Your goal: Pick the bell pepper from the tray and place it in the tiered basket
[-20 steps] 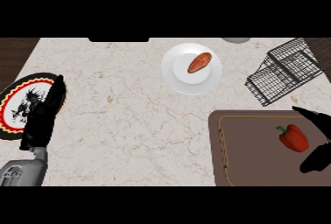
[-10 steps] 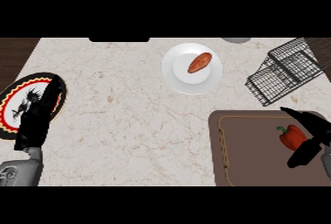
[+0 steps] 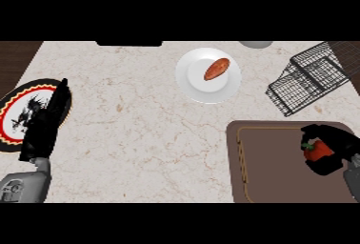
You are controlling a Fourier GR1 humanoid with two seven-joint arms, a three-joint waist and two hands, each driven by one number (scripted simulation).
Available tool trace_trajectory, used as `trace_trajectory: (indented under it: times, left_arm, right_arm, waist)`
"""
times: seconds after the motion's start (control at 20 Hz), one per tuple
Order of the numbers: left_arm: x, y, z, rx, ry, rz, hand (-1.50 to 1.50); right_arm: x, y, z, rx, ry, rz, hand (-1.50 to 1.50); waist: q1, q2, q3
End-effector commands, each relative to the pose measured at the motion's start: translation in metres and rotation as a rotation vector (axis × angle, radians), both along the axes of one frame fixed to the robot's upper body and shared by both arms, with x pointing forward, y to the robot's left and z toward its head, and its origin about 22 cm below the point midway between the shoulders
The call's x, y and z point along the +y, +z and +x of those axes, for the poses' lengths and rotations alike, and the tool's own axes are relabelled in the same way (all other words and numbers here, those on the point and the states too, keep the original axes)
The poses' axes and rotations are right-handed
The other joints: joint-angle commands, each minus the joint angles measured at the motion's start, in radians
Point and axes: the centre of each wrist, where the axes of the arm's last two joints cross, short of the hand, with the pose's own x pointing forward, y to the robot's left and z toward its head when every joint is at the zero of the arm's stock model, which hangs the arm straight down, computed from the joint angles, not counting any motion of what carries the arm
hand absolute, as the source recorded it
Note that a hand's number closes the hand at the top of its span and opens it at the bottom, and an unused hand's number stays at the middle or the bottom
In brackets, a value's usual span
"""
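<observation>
**Right hand closes on the pepper**

Right hand curls around the one bell pepper, fingers above and below it, so the red shows only between them. That wrap looks meant for lifting it off the single brown tray beneath the hand. Up and slightly left of the hand sits the one wire tiered basket, holding nothing, the pepper's destination. Farther left, one white plate carries an orange-brown food item. Far across the surface, the left hand rests open over a patterned plate.
</observation>
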Motion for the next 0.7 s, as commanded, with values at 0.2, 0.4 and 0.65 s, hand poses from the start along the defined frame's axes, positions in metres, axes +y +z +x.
trace_trajectory:
  times: [0.2,0.4,0.65]
  left_arm:
    - [0.003,-0.007,-0.001,-0.001,0.005,-0.005,0.00]
    - [-0.004,-0.005,-0.009,0.004,0.008,-0.003,0.00]
    - [0.011,-0.009,-0.007,0.030,0.036,0.013,0.00]
  right_arm:
    - [-0.005,0.009,-0.013,-0.012,-0.062,0.161,1.50]
    - [0.068,0.006,-0.027,-0.111,0.241,0.242,1.50]
    - [0.133,0.014,-0.074,-0.243,0.559,0.316,1.50]
  waist:
    - [-0.008,0.005,0.011]
    - [-0.011,-0.002,0.011]
    - [-0.032,-0.005,0.010]
